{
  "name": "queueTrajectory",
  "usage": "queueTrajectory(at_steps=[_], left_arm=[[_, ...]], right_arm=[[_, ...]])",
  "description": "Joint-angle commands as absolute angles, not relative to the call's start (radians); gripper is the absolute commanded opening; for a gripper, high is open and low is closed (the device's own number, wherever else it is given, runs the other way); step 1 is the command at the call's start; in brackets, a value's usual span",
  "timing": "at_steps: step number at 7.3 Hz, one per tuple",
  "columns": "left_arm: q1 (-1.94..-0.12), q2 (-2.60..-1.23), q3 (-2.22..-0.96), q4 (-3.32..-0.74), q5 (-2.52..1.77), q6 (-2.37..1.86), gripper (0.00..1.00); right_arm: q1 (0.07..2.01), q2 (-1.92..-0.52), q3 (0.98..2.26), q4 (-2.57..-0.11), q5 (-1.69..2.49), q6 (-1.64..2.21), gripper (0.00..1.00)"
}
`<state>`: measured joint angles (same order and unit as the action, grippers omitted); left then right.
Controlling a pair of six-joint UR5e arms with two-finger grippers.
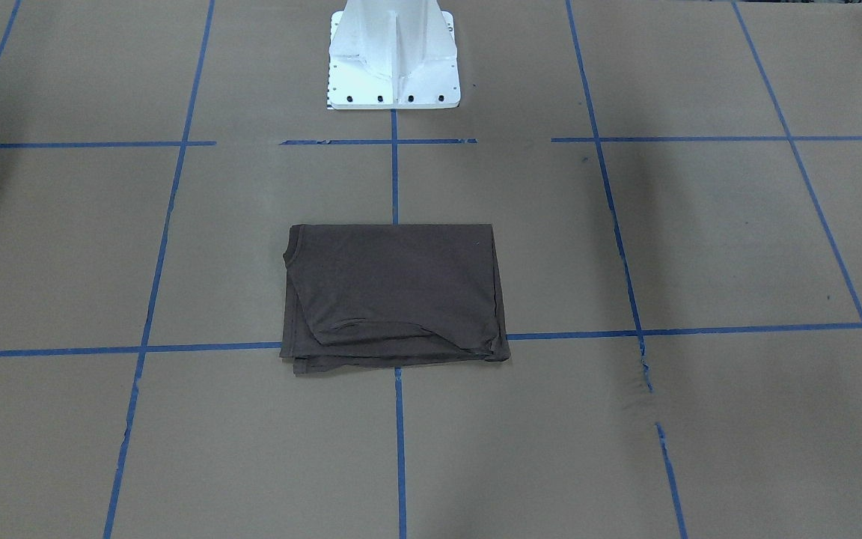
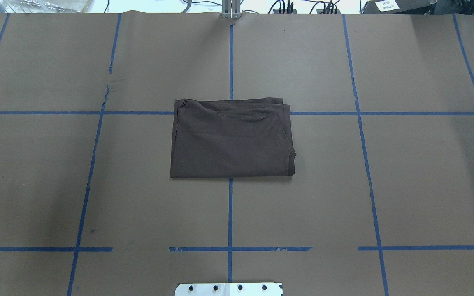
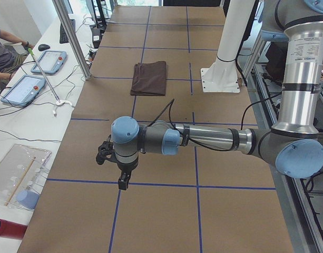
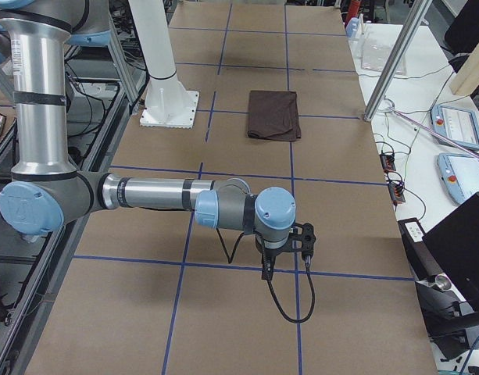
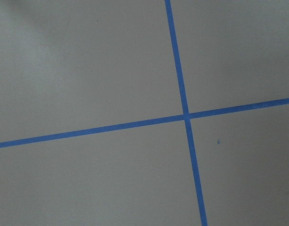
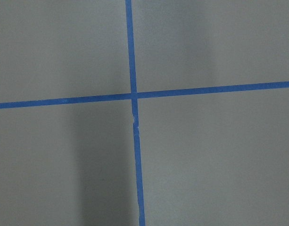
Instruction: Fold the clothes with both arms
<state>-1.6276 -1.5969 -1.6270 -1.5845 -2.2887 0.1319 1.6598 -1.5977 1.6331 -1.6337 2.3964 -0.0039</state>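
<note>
The clothes, one dark brown-grey T-shirt (image 1: 393,292) (image 2: 231,142), lie folded into a flat rectangle at the middle of the table, over a crossing of blue tape lines. The shirt also shows far off in both side views (image 3: 149,78) (image 4: 273,114). Neither arm is near it. The left gripper (image 3: 123,183) hangs well above bare paper towards the table's left end. The right gripper (image 4: 265,269) hangs the same way towards the right end. I cannot tell whether either one is open or shut. Both wrist views show only paper and tape.
Brown paper with a blue tape grid (image 2: 230,213) covers the table. The white pedestal base (image 1: 393,75) stands behind the shirt. A metal pole (image 3: 71,39) rises at the table's far edge. Tablets (image 3: 24,89) and a seated person (image 3: 0,47) are at a side bench.
</note>
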Motion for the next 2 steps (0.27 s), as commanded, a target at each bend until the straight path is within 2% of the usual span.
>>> queueTrajectory(at_steps=[1, 2], left_arm=[[-1.628, -1.597, -1.626, -1.585, -2.289, 0.132, 1.00], [-1.628, -1.597, -1.626, -1.586, -2.289, 0.132, 1.00]], right_arm=[[1.660, -1.597, 1.637, -1.634, 2.398, -0.005, 1.00], [1.660, -1.597, 1.637, -1.634, 2.398, -0.005, 1.00]])
